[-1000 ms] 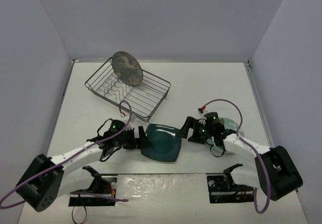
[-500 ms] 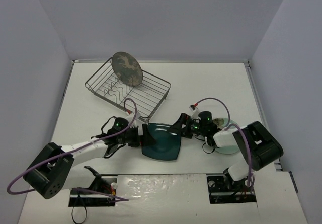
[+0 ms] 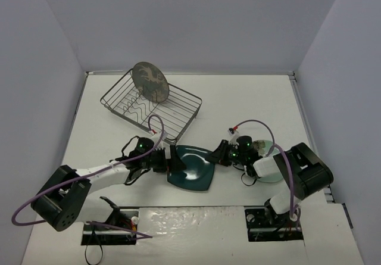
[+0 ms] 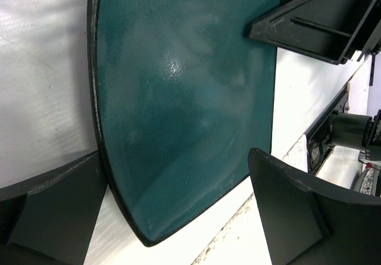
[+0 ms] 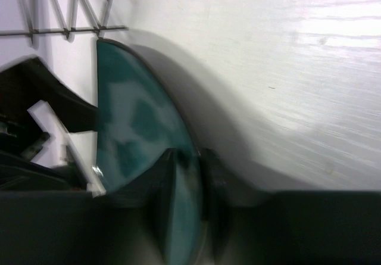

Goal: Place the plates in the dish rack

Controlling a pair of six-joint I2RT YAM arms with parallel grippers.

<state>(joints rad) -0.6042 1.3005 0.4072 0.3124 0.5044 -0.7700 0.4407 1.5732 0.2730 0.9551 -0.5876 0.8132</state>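
The dish rack (image 3: 114,86), far left, holds the deer plate (image 3: 150,81) upright. The left claw (image 3: 171,161) gapes wide at the left corner of the square teal plate (image 3: 193,167), near-centre on the bench (image 3: 250,98). The right claw (image 3: 215,156) seems pinched narrow on its right rim. On that one thin grip the glazed plate could pivot or slip, and the left claw closing off-centre might shove it.

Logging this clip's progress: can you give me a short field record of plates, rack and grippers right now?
dish rack: holds grey-brown plate, upright
teal plate: outside rack, between grippers
mint plate: outside rack, partly hidden
left gripper: open, flanking teal plate
right gripper: shut on teal plate's rim
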